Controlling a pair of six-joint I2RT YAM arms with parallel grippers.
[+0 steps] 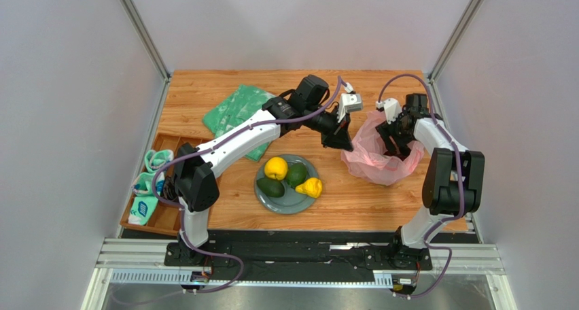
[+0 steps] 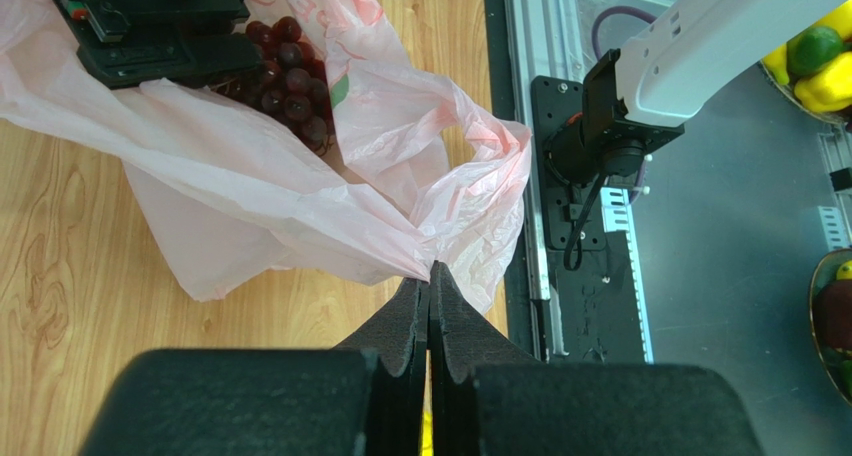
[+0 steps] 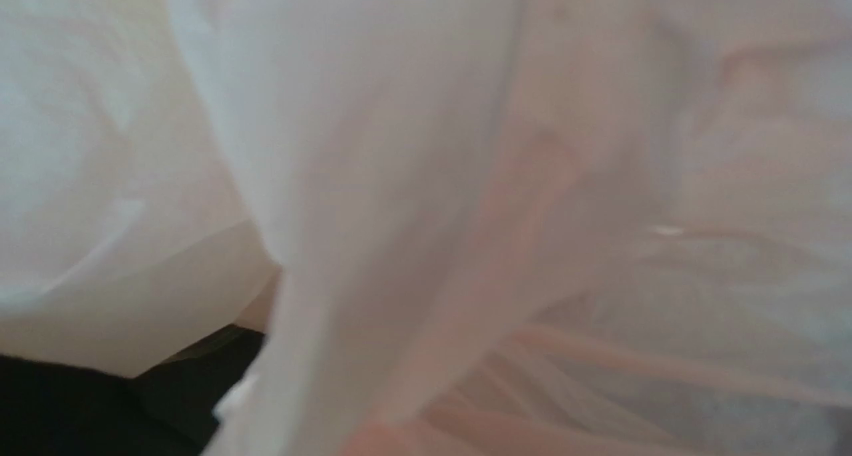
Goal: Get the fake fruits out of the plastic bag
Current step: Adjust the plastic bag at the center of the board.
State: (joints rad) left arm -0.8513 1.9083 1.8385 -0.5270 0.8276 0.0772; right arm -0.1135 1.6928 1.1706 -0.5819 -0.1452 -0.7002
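The pink plastic bag [image 1: 380, 164] lies at the right of the table. My left gripper [image 1: 344, 144] is shut on its rim, seen pinched between the fingertips in the left wrist view [image 2: 432, 272], where the bag [image 2: 250, 186] is pulled open. The dark grape bunch [image 2: 287, 79] lies inside it. My right gripper [image 1: 397, 139] reaches into the bag just beside the grapes; its jaws are hidden by pink film [image 3: 500, 206]. A yellow citrus [image 1: 276, 167], two green avocados [image 1: 270, 187] [image 1: 296, 174] and a yellow lumpy fruit [image 1: 311, 187] sit on a grey plate [image 1: 289, 202].
A flat green patterned bag [image 1: 238, 113] lies at the back left of the wooden table. A wooden tray [image 1: 163, 218] with teal items stands at the left edge. Grey walls close in both sides.
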